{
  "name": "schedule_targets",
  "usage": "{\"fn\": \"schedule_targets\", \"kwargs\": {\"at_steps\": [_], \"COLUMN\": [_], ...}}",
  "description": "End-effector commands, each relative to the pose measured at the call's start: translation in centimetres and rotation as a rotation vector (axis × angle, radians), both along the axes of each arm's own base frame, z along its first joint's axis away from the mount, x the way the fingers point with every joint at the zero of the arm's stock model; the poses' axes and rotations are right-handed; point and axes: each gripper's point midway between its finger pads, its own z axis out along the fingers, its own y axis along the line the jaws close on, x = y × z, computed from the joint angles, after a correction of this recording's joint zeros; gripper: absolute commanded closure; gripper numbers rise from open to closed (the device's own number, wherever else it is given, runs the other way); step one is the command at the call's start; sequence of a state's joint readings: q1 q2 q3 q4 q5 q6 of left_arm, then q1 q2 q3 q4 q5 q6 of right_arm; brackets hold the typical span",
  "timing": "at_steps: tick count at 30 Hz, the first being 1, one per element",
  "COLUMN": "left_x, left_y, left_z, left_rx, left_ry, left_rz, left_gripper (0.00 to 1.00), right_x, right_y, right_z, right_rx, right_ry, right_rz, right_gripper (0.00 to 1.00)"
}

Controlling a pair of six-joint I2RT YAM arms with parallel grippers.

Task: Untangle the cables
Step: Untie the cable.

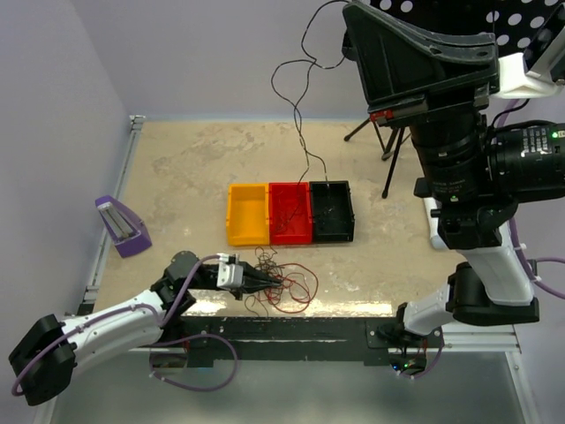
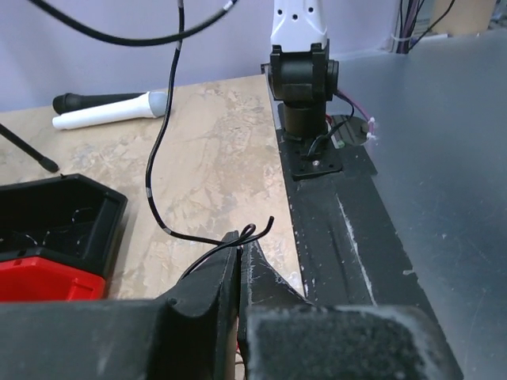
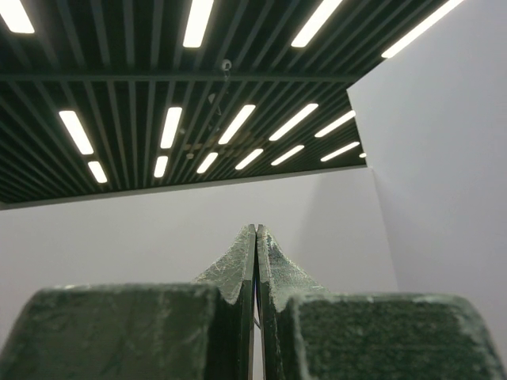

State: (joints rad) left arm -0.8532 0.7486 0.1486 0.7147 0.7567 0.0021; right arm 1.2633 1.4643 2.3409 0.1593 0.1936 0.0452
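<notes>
My left gripper [image 2: 240, 247] pinches 1 dark strand [image 2: 268, 224] at the middle of the cables [image 1: 293, 284], which lie near the 3 bins [image 1: 290, 237]. Hair-thin, springy, light: I judge single loose ends the safest hold. Right gripper [image 3: 255, 237] closed, holding a dark cable

This is a robotics lab, laid out as a test cell. A white-and-black left robot arm [image 1: 110, 329] and a matching right robot arm [image 1: 503, 274] are bolted to a black metal base plate [image 1: 291, 331] along the near edge of a worn beige chipboard table [image 1: 371, 256]. An aluminium rail [image 1: 115, 203] runs along the table's left edge. The raised right arm sits over the right side, and black tripod legs [image 1: 388, 150] stand near the far edge. A yellow plastic bin [image 1: 247, 215], a red one [image 1: 290, 212] and a black one [image 1: 332, 210] sit side by side mid-table. The lilac walls [image 1: 53, 106] are bare. Overhead, a dark slatted ceiling [image 3: 119, 79] carries rows of strip lights [image 3: 198, 20].
</notes>
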Motion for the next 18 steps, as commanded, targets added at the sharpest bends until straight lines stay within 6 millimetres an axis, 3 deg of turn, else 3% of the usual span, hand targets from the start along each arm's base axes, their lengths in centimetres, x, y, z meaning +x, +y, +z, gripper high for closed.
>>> {"fn": "schedule_targets", "kwargs": {"at_steps": [1, 7, 11, 14, 18], "left_x": [-0.3, 0.8, 1.1, 1.4, 1.8], "left_y": [0.3, 1.2, 2.0, 2.3, 2.5], "left_z": [-0.5, -1.7, -3.2, -3.4, -3.3], "left_rx": [0.012, 0.071, 0.129, 0.138, 0.137], "left_ry": [-0.124, -0.234, -0.259, -0.269, -0.271], "left_rz": [-0.027, -0.005, -0.006, 0.002, 0.018], "left_gripper": [1.00, 1.00, 1.00, 0.99, 0.85], "right_x": [0.4, 1.9, 2.1, 2.0, 1.8], "right_y": [-5.4, -9.4, -13.0, -14.5, -15.8], "right_z": [1.3, 0.8, 0.8, 0.8, 1.1], "right_rx": [0.061, 0.063, 0.092, 0.105, 0.118], "right_ry": [0.016, 0.073, 0.104, 0.109, 0.114], "right_rz": [-0.134, -0.304, -0.389, -0.415, -0.430], "right_gripper": [1.00, 1.00, 1.00, 1.00, 1.00]}}
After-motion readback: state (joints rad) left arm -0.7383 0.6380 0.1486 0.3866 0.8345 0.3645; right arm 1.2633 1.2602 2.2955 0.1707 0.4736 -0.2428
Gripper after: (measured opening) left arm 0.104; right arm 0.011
